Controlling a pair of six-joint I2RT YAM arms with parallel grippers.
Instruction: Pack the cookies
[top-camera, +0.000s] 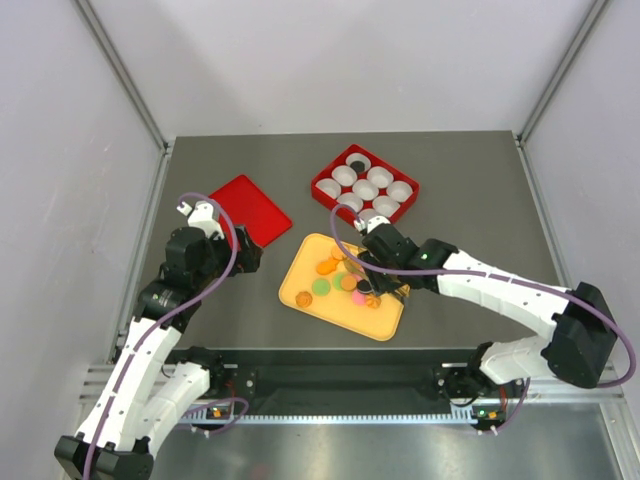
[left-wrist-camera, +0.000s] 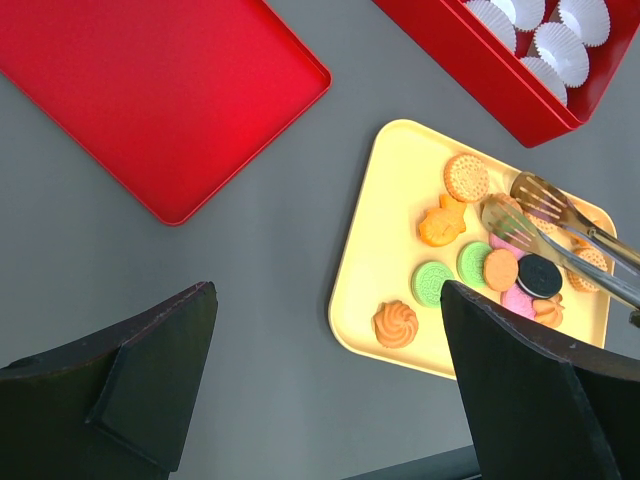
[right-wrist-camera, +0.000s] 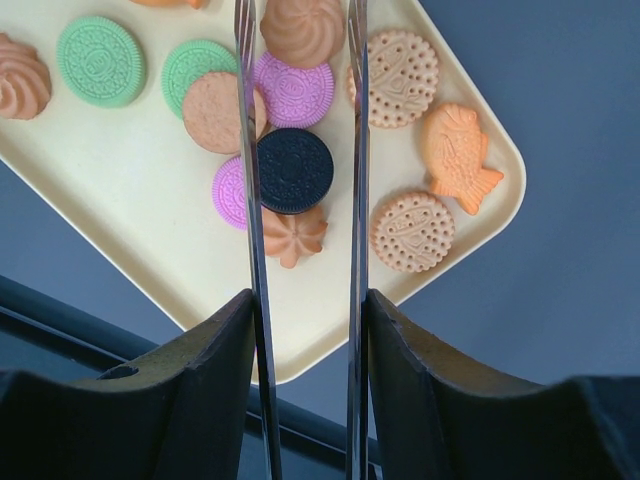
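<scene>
Ok, right pincer (right-wrist-camera: 305, 305) gripping tongs (right-wrist-camera: 250, 200) astride orange swirl cookie (right-wrist-camera: 295, 170); next squeeze, lift, carry to box (left-wrist-camera: 470, 62) at 12 o'clock. Left pincer (left-wrist-camera: 328, 290) wide, idle.

I see: dark grey tabletop (top-camera: 470, 210); plain white wall panels (top-camera: 340, 60) on three sides; aluminium corner posts (top-camera: 118, 70); even, soft lighting.

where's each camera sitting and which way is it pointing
top external: above and behind the arm bases, looking down on the table; both arms, left gripper and right gripper show.
left wrist: left of the yellow tray, facing down at it, red lid and red box; its open fingers show.
right wrist: over the tray, looking down the tongs it grips at the black cookie; its fingers show.
shared: both wrist views show tray, tongs, black cookie.
</scene>
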